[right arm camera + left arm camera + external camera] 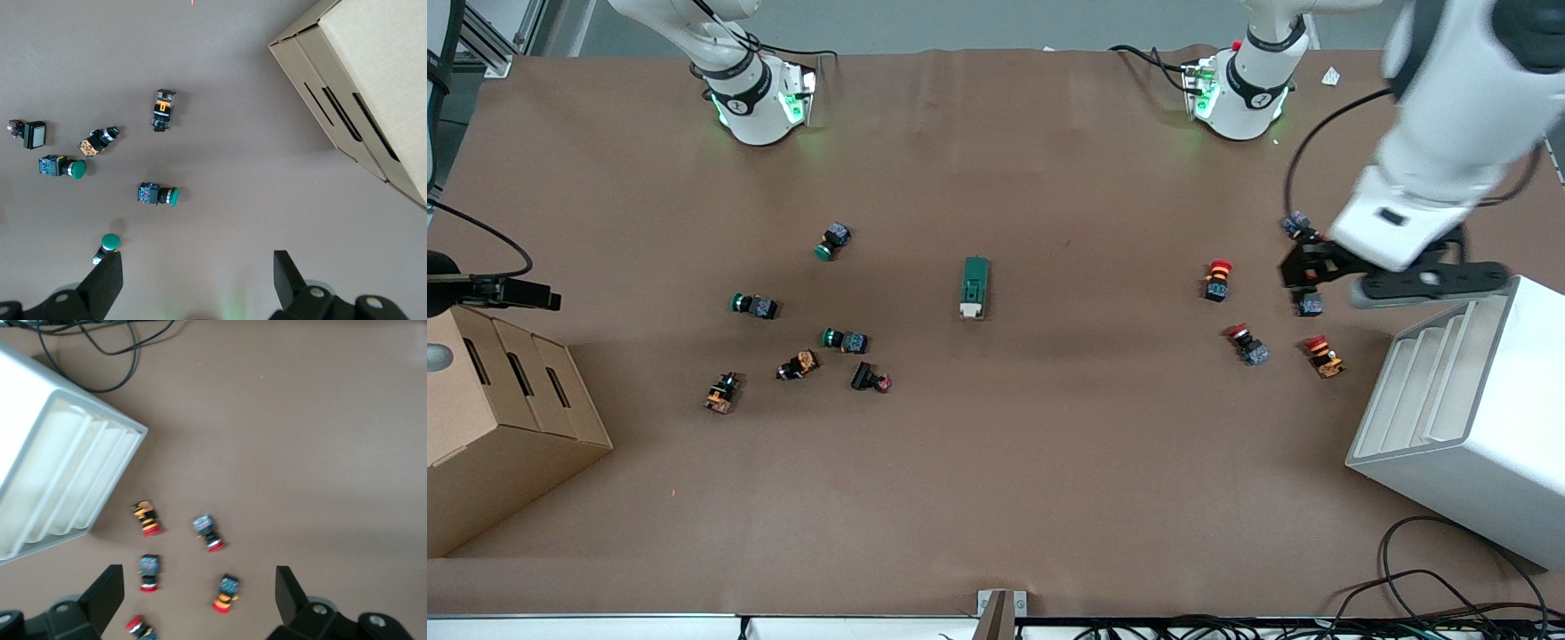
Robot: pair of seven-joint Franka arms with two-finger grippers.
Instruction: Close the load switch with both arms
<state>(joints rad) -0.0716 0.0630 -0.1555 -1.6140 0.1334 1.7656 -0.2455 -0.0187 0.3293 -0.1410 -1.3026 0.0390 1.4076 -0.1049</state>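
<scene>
Brown paper covers your bench [996, 498], and from the front view you find the load switch [975, 287] alone at its middle, dark green body with the cream lever end pointing toward the front camera, well apart from both tools, so the job looks not yet begun. Green pushbuttons [754, 305] scatter toward the right arm's end beside a cardboard box [498, 409]; red mushroom buttons [1217, 279] lie toward the left arm's end beside a white slotted rack [1467, 418]. That sorting probably keeps the middle free for a two-arm approach. Your left tool [1303, 267] hangs over the red buttons near the rack. Your right tool [516, 292] sits at the picture's edge above the box. In the left wrist view, the left tool [200, 593] has its fingers spread wide, nothing between them, with red buttons and the rack below. In the right wrist view, the right tool [198, 279] is likewise spread and empty over green pushbuttons and the box. You will find no readable brand, label or writing anywhere.
</scene>
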